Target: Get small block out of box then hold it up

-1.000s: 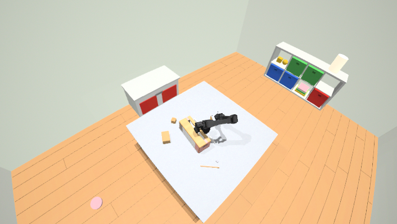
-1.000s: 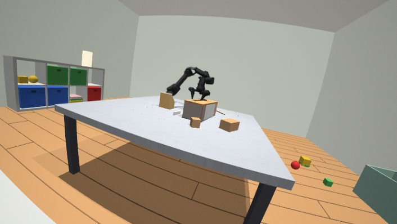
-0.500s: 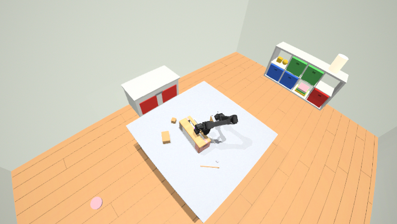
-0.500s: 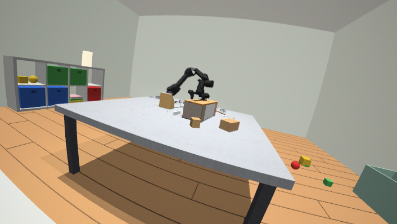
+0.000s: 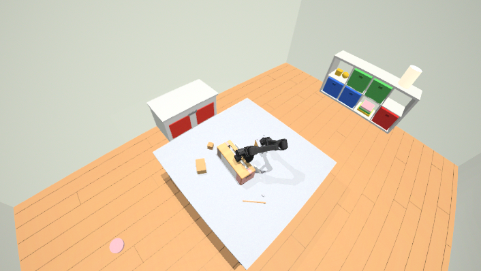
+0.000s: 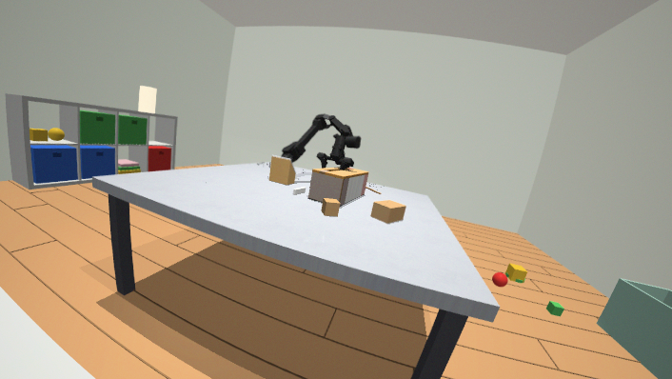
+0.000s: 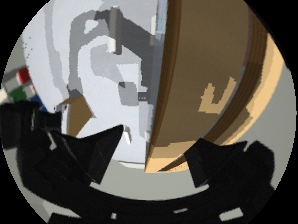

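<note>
The box has a wooden top with a long slot, clear panels and a reddish end. It stands upright on the table. My gripper is open and empty, pointing down low at the box top. In the wrist view one finger is over the wooden top and the other is off to its table side. The gripper hides part of the slot. The small block on the shelf is not visible in any view, so its place along the shelf cannot be told.
A tan cube and a larger tan block lie outside the box. A tan upright block stands near the arm base. A thin orange stick and a small white piece lie on the table.
</note>
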You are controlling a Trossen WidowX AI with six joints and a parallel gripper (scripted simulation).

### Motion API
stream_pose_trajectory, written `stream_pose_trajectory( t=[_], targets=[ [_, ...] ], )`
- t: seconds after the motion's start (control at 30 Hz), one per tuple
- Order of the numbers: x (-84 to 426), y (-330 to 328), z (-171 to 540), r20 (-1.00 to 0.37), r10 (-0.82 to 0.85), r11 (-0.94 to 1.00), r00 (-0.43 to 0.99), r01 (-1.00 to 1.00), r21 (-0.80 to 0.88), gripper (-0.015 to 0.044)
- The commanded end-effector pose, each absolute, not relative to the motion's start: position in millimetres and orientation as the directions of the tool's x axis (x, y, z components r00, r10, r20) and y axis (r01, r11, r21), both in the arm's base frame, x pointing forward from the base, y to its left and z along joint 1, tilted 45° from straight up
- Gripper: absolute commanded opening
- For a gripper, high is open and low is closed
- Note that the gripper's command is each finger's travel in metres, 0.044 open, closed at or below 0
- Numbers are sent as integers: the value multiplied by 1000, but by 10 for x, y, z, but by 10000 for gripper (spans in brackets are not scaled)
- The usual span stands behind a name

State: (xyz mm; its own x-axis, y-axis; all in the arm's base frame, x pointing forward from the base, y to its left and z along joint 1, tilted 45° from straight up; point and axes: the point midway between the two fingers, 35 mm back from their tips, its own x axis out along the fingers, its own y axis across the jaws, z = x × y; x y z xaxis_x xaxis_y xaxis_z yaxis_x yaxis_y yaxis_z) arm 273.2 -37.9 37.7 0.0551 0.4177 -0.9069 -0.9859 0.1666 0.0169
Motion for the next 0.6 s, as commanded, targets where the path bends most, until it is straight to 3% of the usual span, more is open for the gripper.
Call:
stream_pose_trajectory(
  t=[0.0, 0.57],
  targets=[
    [2697, -434, 273, -907, 419, 163, 41, -986, 31, 400],
    [2641, -714, -8, -908, 417, 163, 41, -986, 31, 400]
  ],
)
